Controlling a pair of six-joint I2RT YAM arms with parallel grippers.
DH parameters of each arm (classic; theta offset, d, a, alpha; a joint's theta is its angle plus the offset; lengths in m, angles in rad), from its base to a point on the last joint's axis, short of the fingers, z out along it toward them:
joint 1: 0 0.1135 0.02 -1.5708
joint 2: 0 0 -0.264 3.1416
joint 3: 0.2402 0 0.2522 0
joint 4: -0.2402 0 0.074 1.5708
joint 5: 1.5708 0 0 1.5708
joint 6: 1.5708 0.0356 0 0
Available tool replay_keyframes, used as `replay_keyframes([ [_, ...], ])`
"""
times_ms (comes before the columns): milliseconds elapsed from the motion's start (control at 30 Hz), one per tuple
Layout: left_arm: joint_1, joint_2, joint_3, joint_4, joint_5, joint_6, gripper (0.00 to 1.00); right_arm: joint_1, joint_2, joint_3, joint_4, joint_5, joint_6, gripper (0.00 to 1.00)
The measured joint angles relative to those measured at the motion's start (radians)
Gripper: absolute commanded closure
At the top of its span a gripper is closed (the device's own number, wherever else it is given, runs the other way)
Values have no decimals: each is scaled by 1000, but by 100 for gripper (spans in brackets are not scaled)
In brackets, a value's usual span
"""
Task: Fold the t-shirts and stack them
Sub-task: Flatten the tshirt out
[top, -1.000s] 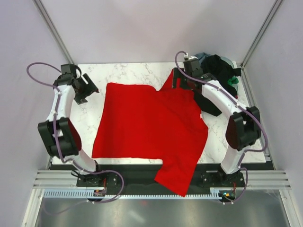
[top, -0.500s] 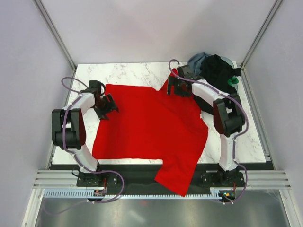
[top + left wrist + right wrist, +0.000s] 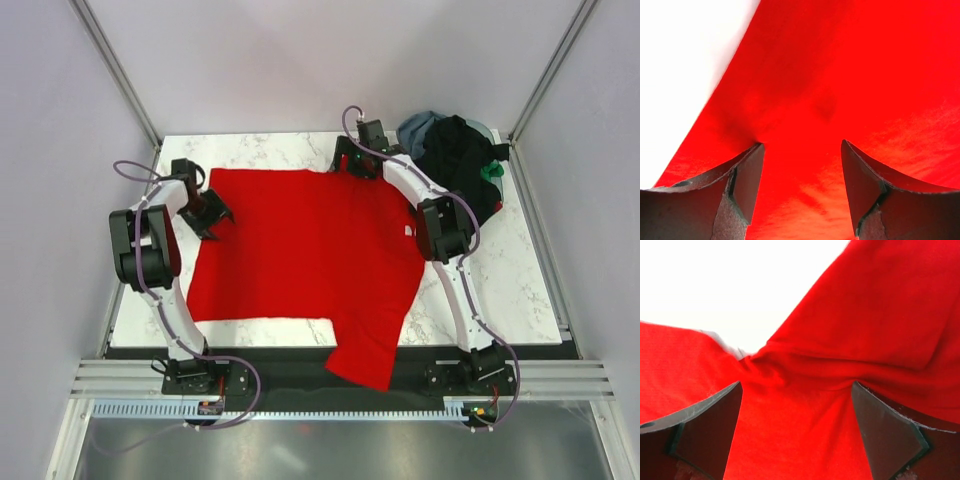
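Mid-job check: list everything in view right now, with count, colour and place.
red t-shirt: one, bright red, spread over the table's middle, one part hanging over the near edge
neck label: one, white, on the red t-shirt's right side
heap of shirts: black, grey-blue and green, count unclear, far right corner
table: one, white marble
left tool: one, dark, open over the shirt's far left edge
right tool: one, dark, open over bunched cloth at the far edge
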Motion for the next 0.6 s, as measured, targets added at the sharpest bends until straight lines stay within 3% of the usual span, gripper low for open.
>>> replay_keyframes([
  [167, 66, 55, 91, -3, 0, -1, 29, -6, 142, 206, 64, -63, 28, 2],
  [267, 81, 52, 103, -3, -20, 4, 22, -7, 143, 193, 106, -88, 50, 2],
  [367, 68, 2, 101, -21, -64, 16, 18, -7, 68, 45, 185, -113, 69, 2],
  [467, 37, -148, 79, -34, -112, 29, 19, 0, -15, -70, 199, -131, 77, 2],
  [600, 12, -497, -42, -24, -182, 22, 20, 27, -170, -188, 179, -114, 74, 2],
])
